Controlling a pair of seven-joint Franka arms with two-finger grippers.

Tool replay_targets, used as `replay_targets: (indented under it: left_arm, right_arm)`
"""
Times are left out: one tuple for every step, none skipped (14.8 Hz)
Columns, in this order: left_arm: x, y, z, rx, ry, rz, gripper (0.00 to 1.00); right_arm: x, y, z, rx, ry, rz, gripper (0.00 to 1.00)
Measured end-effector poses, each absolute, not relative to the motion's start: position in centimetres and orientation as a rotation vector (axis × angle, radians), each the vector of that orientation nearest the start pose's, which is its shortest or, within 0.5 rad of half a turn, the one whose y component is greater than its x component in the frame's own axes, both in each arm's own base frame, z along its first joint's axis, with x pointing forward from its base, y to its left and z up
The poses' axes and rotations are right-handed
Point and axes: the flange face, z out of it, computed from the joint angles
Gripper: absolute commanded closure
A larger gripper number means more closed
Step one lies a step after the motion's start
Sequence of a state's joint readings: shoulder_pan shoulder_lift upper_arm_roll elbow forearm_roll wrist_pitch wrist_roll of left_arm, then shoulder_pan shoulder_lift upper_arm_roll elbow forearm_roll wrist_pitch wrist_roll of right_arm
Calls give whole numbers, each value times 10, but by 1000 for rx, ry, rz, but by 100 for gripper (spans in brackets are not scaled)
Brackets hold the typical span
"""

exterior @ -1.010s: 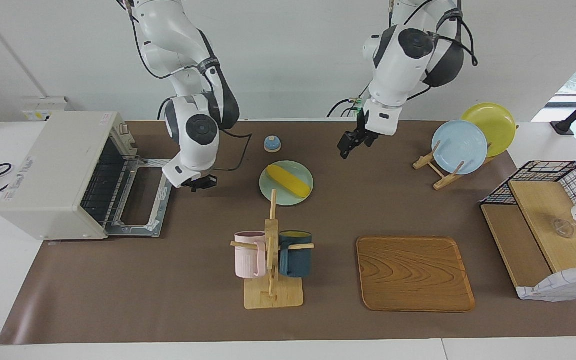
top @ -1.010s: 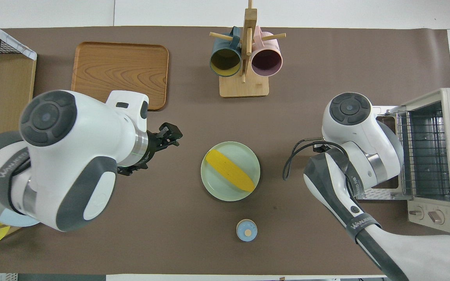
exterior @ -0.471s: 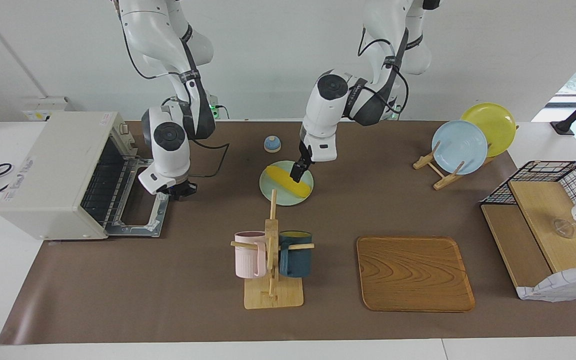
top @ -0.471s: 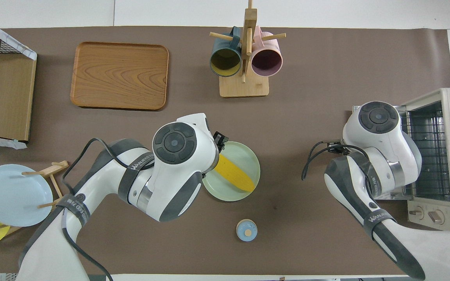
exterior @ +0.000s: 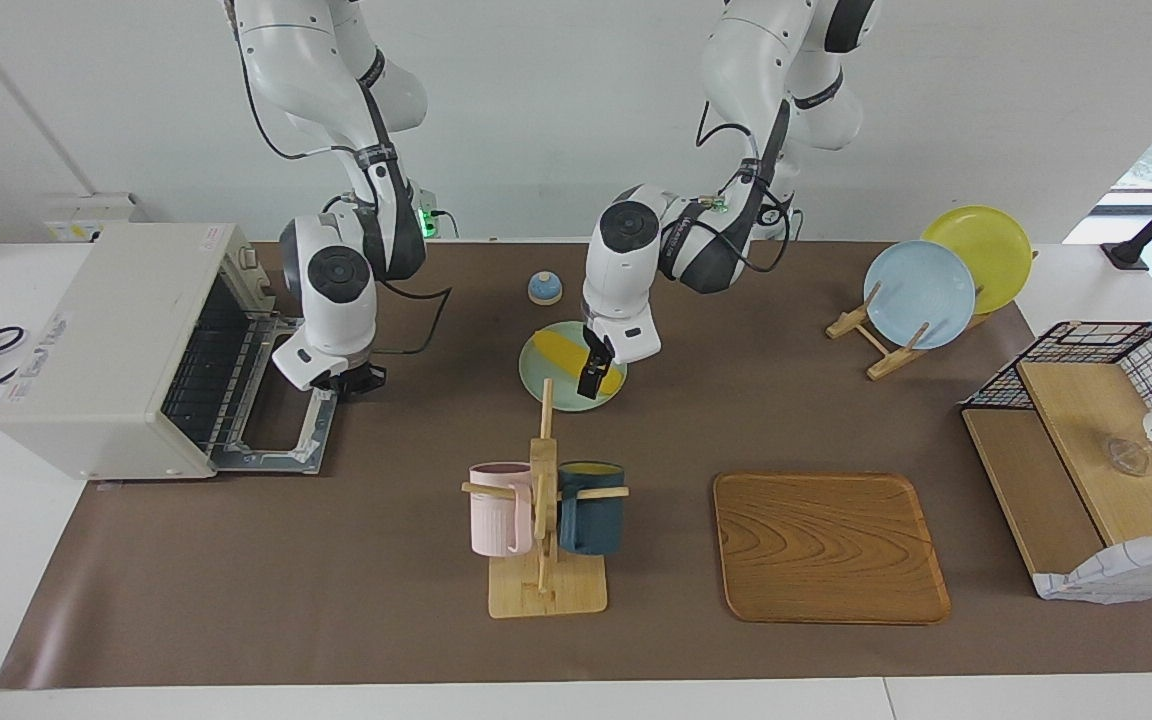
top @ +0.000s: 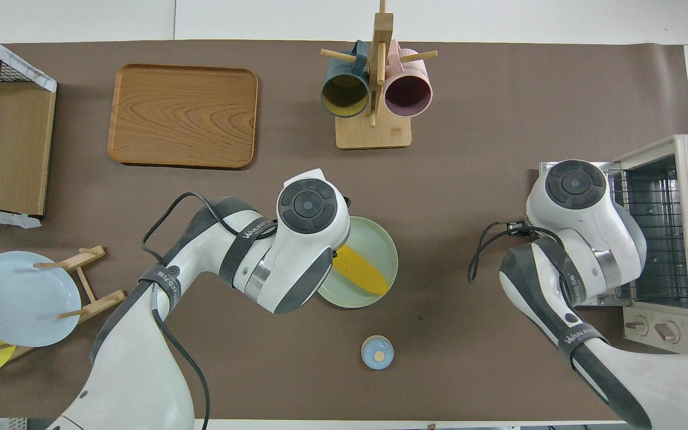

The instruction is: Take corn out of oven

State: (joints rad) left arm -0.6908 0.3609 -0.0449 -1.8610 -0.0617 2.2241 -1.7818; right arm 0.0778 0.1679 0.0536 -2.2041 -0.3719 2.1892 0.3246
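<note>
Brown table, oven (exterior: 126, 350) open | corn (exterior: 561, 352) on green plate (exterior: 541, 385): stiff, light, rolls, grab mid-length | left gripper (exterior: 591, 375) open over corn | right gripper (exterior: 356, 380) clenched, empty, over oven door (exterior: 281, 425).

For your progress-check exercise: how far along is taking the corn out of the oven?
Done: the bright yellow corn cob lies on the pale green round plate, outside the off-white toaster oven, whose door hangs open. In hand: the left gripper is over the cob, jaws open. The right gripper, shut, is over the door. Left: nothing evident.
</note>
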Motion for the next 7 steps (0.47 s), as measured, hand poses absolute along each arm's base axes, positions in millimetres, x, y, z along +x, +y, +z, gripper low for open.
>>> replay_targets:
  left_arm:
    - [468, -426, 321, -2703, -1635, 95, 0]
    - [467, -428, 316, -2699, -1634, 96, 0]
    - [466, -430, 313, -2697, -1631, 97, 0]
    - [465, -430, 312, -2695, -1627, 99, 0]
    - [462, -431, 310, -2695, -1620, 101, 0]
    - [459, -434, 310, -2699, -1610, 101, 1]
    - [456, -437, 310, -2705, -1600, 101, 6]
  right_arm:
    - [527, 60, 295, -3459, -123, 211, 100]
    - [529, 63, 302, -3474, -165, 243, 100]
    - [533, 64, 317, -3480, -239, 297, 100]
    - [537, 61, 338, -3480, -303, 331, 100]
    - [540, 51, 368, -3480, -332, 358, 100]
    - [541, 40, 391, -3484, -335, 371, 100]
    - [542, 22, 414, -3490, -326, 366, 100]
